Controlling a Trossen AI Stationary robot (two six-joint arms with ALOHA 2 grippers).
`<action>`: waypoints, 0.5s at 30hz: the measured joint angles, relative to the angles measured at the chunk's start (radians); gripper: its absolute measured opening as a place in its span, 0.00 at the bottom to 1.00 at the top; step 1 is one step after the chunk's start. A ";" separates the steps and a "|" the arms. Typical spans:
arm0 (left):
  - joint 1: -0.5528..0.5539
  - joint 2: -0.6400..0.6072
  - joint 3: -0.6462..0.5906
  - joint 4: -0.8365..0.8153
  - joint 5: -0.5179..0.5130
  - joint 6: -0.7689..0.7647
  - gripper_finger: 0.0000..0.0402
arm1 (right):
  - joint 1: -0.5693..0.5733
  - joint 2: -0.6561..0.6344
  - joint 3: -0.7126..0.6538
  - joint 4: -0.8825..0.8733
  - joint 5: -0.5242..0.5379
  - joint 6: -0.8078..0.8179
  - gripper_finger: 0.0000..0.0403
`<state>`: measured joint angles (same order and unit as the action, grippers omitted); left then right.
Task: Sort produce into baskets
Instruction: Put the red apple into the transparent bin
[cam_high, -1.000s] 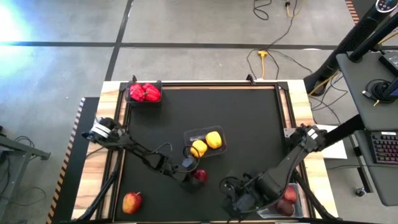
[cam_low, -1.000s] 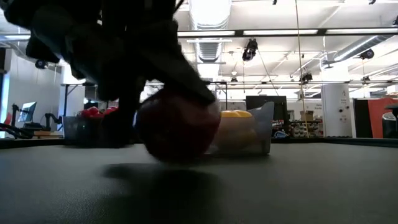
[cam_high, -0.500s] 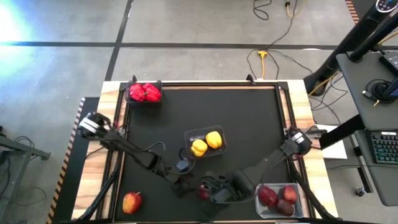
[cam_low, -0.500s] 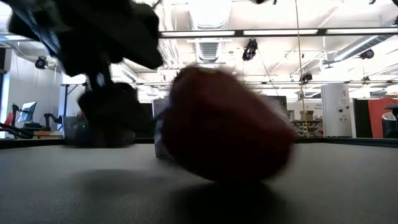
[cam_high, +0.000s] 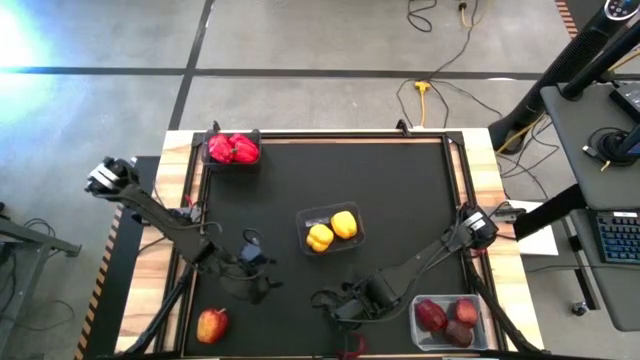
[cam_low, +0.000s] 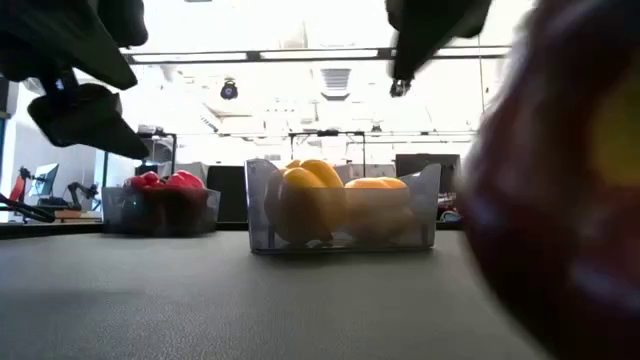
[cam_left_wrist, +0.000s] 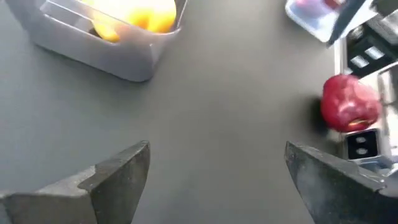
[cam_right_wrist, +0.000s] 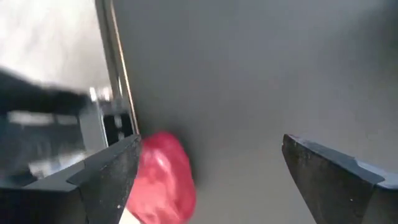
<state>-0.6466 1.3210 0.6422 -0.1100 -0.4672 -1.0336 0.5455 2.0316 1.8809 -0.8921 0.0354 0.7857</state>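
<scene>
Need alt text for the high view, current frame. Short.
Top-down view of a black table: the left gripper hangs open at the near left, and the right gripper reaches low along the near edge. A clear basket of yellow peppers sits mid-table, red peppers fill the far-left dark basket, apples fill the near-right basket, and one loose apple lies near-left.

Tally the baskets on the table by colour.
Clear: 2, the middle basket and the front-right basket.
Dark grey basket: 1.
Total: 3.
</scene>
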 joint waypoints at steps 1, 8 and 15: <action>-0.004 -0.018 -0.016 0.007 -0.007 -0.009 0.88 | 0.006 0.001 -0.011 -0.002 -0.019 -0.022 0.94; -0.007 -0.047 -0.077 0.008 -0.022 -0.074 0.88 | 0.059 0.001 -0.052 0.012 -0.063 -0.065 0.94; -0.007 -0.015 -0.082 0.024 -0.021 -0.087 0.88 | 0.113 0.001 -0.053 0.016 -0.062 -0.047 0.94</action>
<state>-0.6537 1.3057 0.5602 -0.0859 -0.4885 -1.1203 0.6587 2.0327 1.8278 -0.8764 -0.0265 0.7386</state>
